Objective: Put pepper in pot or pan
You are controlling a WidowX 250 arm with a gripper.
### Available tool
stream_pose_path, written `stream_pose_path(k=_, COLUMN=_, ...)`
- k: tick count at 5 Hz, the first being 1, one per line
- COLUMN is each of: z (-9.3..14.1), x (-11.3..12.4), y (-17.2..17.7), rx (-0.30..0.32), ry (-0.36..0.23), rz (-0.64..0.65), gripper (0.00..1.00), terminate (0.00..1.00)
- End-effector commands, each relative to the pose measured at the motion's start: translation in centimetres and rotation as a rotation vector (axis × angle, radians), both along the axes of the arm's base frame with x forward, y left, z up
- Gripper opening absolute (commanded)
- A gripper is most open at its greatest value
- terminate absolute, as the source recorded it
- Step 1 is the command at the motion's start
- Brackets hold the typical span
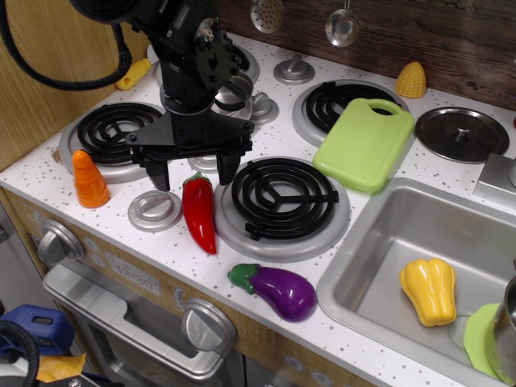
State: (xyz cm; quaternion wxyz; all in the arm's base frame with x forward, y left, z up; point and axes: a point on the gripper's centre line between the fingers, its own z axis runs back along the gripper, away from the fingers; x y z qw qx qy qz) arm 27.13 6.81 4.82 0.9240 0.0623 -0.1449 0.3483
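Note:
The glossy red chili pepper [200, 216] lies on the white stovetop between the front left knob disc [155, 210] and the front burner [282, 200], with its stem toward the back. My gripper [193, 171] hangs open just above the stem end, one black finger [161, 172] left of it and the other to the right. Nothing is held. A shiny silver pot [508, 326] shows only as a sliver at the right edge, in the sink, mostly cut off by the frame.
An orange carrot cone [89, 179] stands at the left. A purple eggplant [278, 289] lies at the front edge. The sink [387, 234] holds a yellow bell pepper [429, 292]. A green cutting board [364, 141], grey lid [461, 133] and corn [411, 79] sit behind.

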Motion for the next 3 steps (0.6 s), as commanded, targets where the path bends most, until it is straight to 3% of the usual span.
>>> stream_pose_path(k=1, z=0.0, x=0.0, y=0.0, rx=0.000, ry=0.000, rz=0.000, gripper=1.00, terminate=0.00)
stream_pose_path(k=3, z=-1.8, x=0.7, y=0.4, rx=-0.053, ry=-0.018, rz=-0.012, gripper=1.00, terminate=0.00)
